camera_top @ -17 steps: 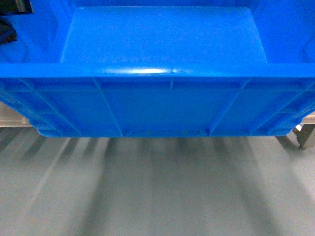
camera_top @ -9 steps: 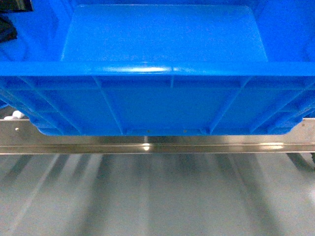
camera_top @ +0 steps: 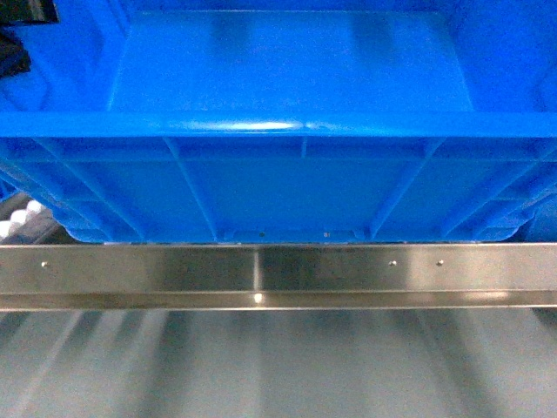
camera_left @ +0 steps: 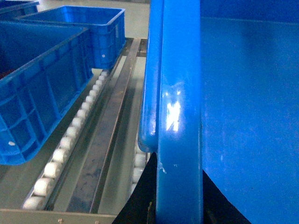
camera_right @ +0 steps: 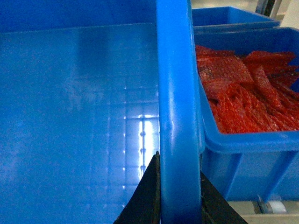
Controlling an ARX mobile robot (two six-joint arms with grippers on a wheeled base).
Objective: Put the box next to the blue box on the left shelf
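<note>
My left gripper [camera_left: 180, 212] clamps the left rim of the box [camera_top: 287, 187], dark fingers on either side of it. My right gripper [camera_right: 180, 205] clamps the right rim the same way. I hold the box between them, its ribbed front wall just above the steel front rail [camera_top: 278, 270] of the left shelf [camera_left: 100, 140].

Left of my box, the left wrist view shows an open lane of white rollers [camera_left: 63, 151], then another blue crate [camera_left: 42, 88] beyond it. On the right, a crate of red material [camera_right: 243, 93] sits almost against my box, with hardly any gap. Below the rail lies grey floor [camera_top: 278, 366].
</note>
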